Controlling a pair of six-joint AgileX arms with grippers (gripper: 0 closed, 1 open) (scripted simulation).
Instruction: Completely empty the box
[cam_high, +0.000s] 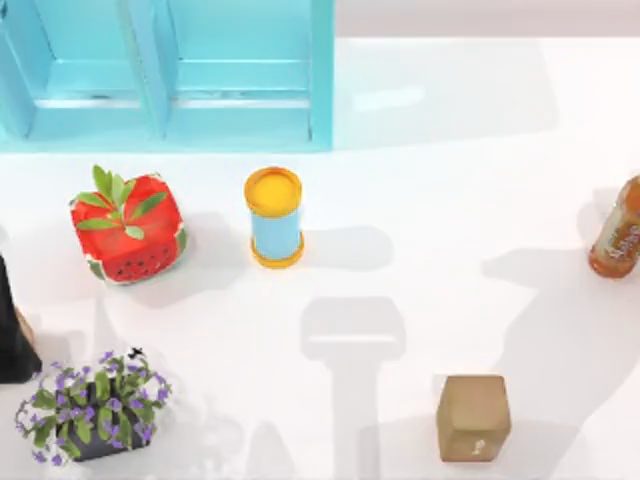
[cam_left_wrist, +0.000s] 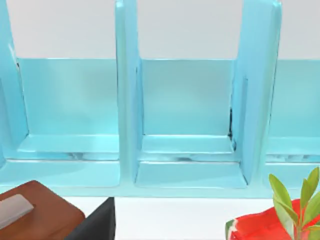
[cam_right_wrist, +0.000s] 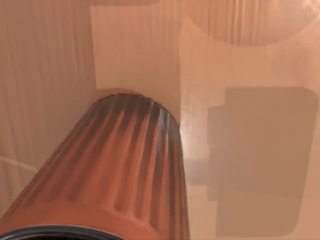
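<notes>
A turquoise case with open compartments is at the back left of the table. Its dividers (cam_left_wrist: 127, 100) and bare floors fill the left wrist view, with nothing lying inside the compartments I can see. An orange bottle (cam_high: 618, 232) stands at the right edge of the table. A ribbed orange cylinder inside the brown box looms very close in the right wrist view. Arm shadows fall across the middle and right of the table.
In front of the case stand a red watermelon-patterned cube with leaves (cam_high: 128, 228) (cam_left_wrist: 260, 225) and a blue can with a yellow lid (cam_high: 274, 216). A brown cube (cam_high: 472, 417) sits front right, a purple flower pot (cam_high: 92, 405) front left, and a black-and-brown object (cam_high: 10, 335) (cam_left_wrist: 35, 212) at the left edge.
</notes>
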